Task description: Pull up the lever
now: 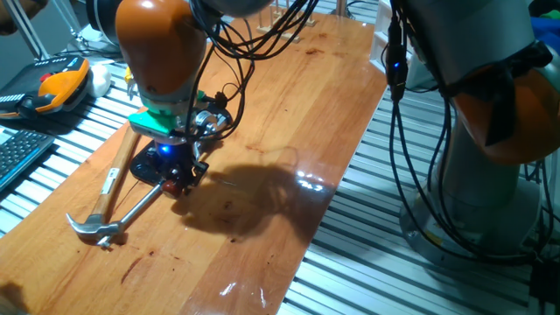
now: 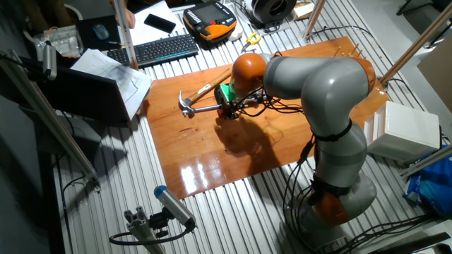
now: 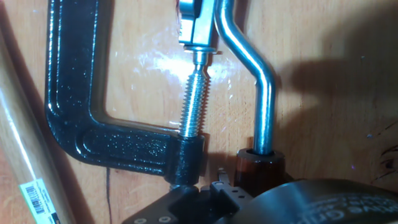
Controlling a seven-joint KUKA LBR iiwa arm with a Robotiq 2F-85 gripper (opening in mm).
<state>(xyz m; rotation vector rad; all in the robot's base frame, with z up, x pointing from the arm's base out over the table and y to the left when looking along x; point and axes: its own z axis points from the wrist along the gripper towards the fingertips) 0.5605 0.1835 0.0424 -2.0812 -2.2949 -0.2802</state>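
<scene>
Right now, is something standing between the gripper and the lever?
Nothing visible does. In the hand view the lever runs down to its reddish-brown tip, right at the gripper. The black clamp frame and hammer handle lie off to the left.

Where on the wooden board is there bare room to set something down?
The wooden board is bare right of the hand, out to its edge, and on the near strip below the hammer. It is crowded at the left, where the hammer, the black clamp and its lever lie together.
</scene>
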